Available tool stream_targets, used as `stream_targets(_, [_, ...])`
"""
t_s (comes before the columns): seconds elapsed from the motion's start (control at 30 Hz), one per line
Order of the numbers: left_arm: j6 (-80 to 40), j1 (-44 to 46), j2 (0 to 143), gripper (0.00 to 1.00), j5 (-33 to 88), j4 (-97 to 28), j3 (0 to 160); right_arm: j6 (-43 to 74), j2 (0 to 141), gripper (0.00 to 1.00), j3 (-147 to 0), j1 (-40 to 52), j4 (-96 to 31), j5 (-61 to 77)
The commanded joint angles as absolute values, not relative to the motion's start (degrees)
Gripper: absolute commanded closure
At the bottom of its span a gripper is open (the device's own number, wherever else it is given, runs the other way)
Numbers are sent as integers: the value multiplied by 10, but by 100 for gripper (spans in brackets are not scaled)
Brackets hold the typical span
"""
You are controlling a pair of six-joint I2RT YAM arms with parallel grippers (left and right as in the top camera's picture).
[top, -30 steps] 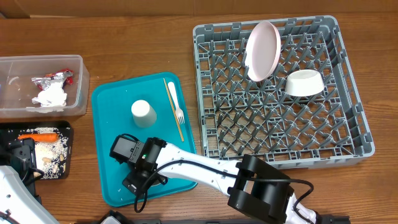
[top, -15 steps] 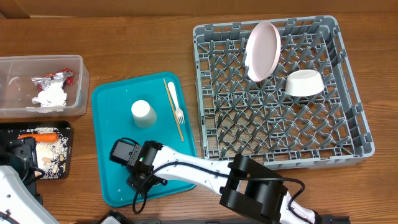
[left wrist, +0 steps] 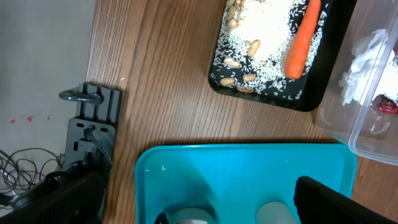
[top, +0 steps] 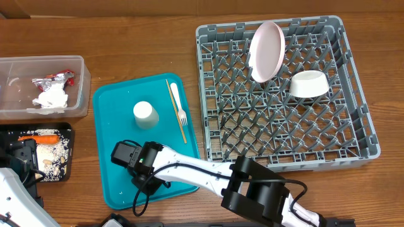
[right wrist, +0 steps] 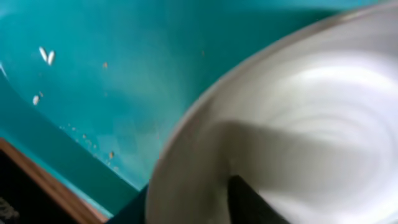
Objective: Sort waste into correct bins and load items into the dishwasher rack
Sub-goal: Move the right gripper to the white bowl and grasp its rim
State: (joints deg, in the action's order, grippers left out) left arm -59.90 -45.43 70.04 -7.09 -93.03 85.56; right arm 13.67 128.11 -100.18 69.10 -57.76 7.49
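Note:
My right gripper (top: 131, 159) is low over the teal tray (top: 110, 189), covering the small white bowl in the overhead view. In the right wrist view that bowl (right wrist: 323, 106) fills the frame. One finger (right wrist: 249, 202) is inside it and the other is outside the rim, and the gripper is closing on the rim. A white cup (top: 144, 115), a white fork (top: 178, 104) and a wooden stick (top: 178, 123) lie on the tray. The grey rack (top: 356, 148) holds a pinkish plate (top: 266, 50) and a second bowl (top: 308, 84). My left gripper (left wrist: 199, 202) is open above the tray's edge.
A clear tub (top: 12, 108) at far left holds a crumpled napkin (top: 52, 98) and foil wrapper (top: 53, 79). The black tray (top: 65, 133) below it holds rice, nuts and a carrot (top: 39, 137). A black clamp (left wrist: 93, 118) sits at the table edge.
The right gripper slid slightly left and lower on the teal tray and its jaws narrowed onto the bowl's rim. The left arm and everything else stayed put.

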Motion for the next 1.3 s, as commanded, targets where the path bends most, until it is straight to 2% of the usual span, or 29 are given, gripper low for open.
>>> stream_targets(0.0, [-609,-457,701,0,-70,-930,863,138,1282,73,-1050,693,-590,83])
stream_targets(0.1, [-609,-457,701,0,-70,-930,863,138,1282,83,-1071,693,-604,96])
stream_targets(0.17, [-609,-457,701,0,-70,-930,863,138,1280,86,-1086,692,-616,98])
stream_targets(0.23, [-609,-457,701,0,-70,-930,863,138,1276,96,-1109,688,-638,100])
stream_targets(0.4, [-609,-457,701,0,-70,-930,863,146,1259,96,-1137,667,-672,106])
stream_targets(0.43, [-609,-457,701,0,-70,-930,863,143,1258,92,-1136,664,-677,105])
stream_targets(0.5, [-609,-457,701,0,-70,-930,863,137,1258,76,-1135,662,-687,106])
stream_targets(0.63, [-609,-457,701,0,-70,-930,863,135,1262,74,-1116,668,-674,103])
stream_targets(0.7, [-609,-457,701,0,-70,-930,863,136,1265,53,-1103,672,-661,104])
stream_targets(0.73, [-609,-457,701,0,-70,-930,863,136,1267,49,-1098,674,-655,104])
stream_targets(1.27, [-609,-457,701,0,-70,-930,863,140,1283,48,-1026,686,-593,112])
